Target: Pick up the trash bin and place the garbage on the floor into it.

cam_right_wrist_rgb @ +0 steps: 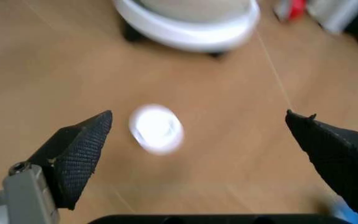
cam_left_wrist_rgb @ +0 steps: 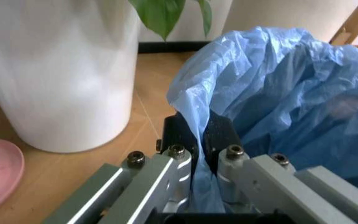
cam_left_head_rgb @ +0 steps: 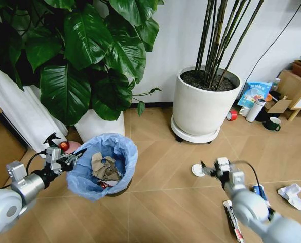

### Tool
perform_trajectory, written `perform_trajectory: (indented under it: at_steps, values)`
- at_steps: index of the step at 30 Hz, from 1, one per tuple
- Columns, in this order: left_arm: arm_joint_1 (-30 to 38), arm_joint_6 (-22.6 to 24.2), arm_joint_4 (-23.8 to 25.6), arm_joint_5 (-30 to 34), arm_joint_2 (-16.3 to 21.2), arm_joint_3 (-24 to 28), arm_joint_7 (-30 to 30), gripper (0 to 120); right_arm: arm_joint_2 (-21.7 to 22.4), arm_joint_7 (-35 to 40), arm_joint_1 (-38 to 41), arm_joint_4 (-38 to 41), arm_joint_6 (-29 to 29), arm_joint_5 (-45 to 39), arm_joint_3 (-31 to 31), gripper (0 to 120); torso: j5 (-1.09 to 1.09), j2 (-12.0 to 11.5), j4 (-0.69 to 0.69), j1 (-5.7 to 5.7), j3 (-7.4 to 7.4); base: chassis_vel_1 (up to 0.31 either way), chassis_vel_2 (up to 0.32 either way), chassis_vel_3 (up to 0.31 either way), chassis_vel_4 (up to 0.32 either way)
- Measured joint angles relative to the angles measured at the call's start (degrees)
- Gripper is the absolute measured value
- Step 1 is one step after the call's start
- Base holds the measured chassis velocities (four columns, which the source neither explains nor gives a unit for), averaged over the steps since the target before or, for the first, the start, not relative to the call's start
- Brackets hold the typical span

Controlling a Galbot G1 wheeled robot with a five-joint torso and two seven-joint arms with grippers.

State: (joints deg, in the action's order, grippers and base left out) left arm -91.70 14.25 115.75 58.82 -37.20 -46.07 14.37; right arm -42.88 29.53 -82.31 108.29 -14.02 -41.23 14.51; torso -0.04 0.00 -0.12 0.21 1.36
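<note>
a: what does the head view give that the wrist views lack?

b: the whole layout. the small round black trash bin lined with a baggy light-blue plastic bag [cam_left_head_rgb: 106,167] sits on the tan herringbone wood-look floor [cam_left_head_rgb: 160,197], crumpled brown paper inside it, in front of a big-leafed plant's white pot [cam_left_head_rgb: 99,124]. the left gripper [cam_left_head_rgb: 72,158] meets the bag's rim on the robot's left side. a crumpled white paper [cam_left_head_rgb: 291,195] lies far to the right.

a: and the left wrist view?

b: the grip itself. its black fingers [cam_left_wrist_rgb: 179,133] are pinched on a fold of the blue bag at the bin's edge, plastic squeezed between them.

a: the right side?

b: the right gripper [cam_left_head_rgb: 207,169] hangs over the floor with its fingers spread wide. in the right wrist view the small white disc [cam_right_wrist_rgb: 156,128] lies on the floor between the two pads [cam_right_wrist_rgb: 79,151], nearer one of them, touching neither. the head view puts that disc just left of the fingertips.
</note>
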Motion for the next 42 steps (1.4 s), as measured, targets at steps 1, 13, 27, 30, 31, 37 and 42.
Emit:
perform_trajectory:
  at_steps: [1, 13, 27, 30, 31, 37, 42]
  values:
    - [0.00, 0.00, 0.00, 0.00, 0.00, 0.00, 0.00, 0, 0.00, 0.00, 0.00, 0.00, 0.00, 0.00, 0.00, 100, 0.00, 0.00, 0.00, 0.00, 0.00, 0.000, 0.000, 0.000, 0.000]
    - [0.45, 0.00, -0.35, 0.55, 0.17, -0.14, -0.45, 0, -3.69, 2.26, -10.90, -5.71, -1.80, -1.77, 5.93, 100, 0.00, 0.00, -0.02, 0.01, 0.02, 0.000, 0.000, 0.000, 0.000]
    - [0.77, -0.01, -0.77, 0.36, -0.15, 0.63, -0.58, 0, -7.57, 0.73, -10.41, -14.93, -1.59, -0.84, 3.91, 100, 0.00, 0.00, -0.01, 0.01, 0.01, 0.000, 0.000, 0.000, 0.000]
    - [0.91, 0.00, -1.01, 0.29, -0.18, 0.80, -0.59, 0, -8.13, 0.11, -9.20, -17.06, -1.34, -0.81, 2.84, 100, -0.02, 0.00, 0.00, 0.01, 0.01, 0.000, 0.000, 0.000, 0.000]
    - [0.92, -0.01, -1.04, 0.29, -0.19, 0.80, -0.59, 0, -8.24, 0.02, -8.96, -17.44, -1.31, -0.80, 2.63, 100, -0.02, 0.00, 0.00, 0.01, 0.01, 0.000, 0.000, 0.000, 0.000]
    - [0.89, -0.02, -1.14, 0.24, -0.34, 0.81, -0.57, 0, -9.91, -1.03, -4.47, -23.60, -0.56, -0.66, -0.76, 98, 0.01, 0.00, 0.00, 0.01, 0.01, 0.000, 0.000, 0.000, 0.000]
    - [0.58, -0.03, -1.11, 0.32, -0.35, 0.51, -0.57, 0, -10.25, -1.46, -3.17, -24.84, -0.03, -0.50, -1.62, 84, -0.06, 0.00, 0.00, 0.01, 0.01, 0.000, 0.000, 0.000, 0.000]
